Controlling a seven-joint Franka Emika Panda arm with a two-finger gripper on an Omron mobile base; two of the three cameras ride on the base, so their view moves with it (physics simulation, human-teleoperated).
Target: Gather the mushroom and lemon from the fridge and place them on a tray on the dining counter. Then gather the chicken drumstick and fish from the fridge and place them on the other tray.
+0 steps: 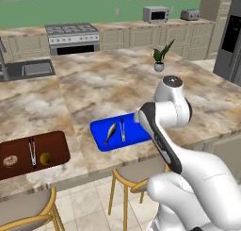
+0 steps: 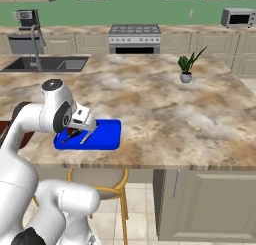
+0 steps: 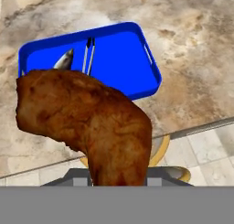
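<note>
Basically on the last leg now. Closest in, bottom centre of the hand view: chicken drumstick (image 3: 87, 122) pinched in the gripper (image 2: 79, 134), big and brown, hanging over the near edge of the dining counter (image 1: 141, 84). Just past it, upper middle of that frame: blue tray (image 3: 119, 58) with the fish (image 3: 64, 59) already lying on it next to a pair of tongs (image 3: 88, 54). So fish done, drumstick not yet set down. Over at the lower left of the left base view: brown tray (image 1: 56, 143) holding what looks like the mushroom (image 1: 10, 160) and the lemon (image 1: 45, 158), another set of tongs between them. Looks like the first half is sorted. Further back, upper middle: small potted plant (image 1: 160, 60), then stove (image 1: 73, 37) against the far wall. Left to do, probably: lower and release onto the blue tray.
</note>
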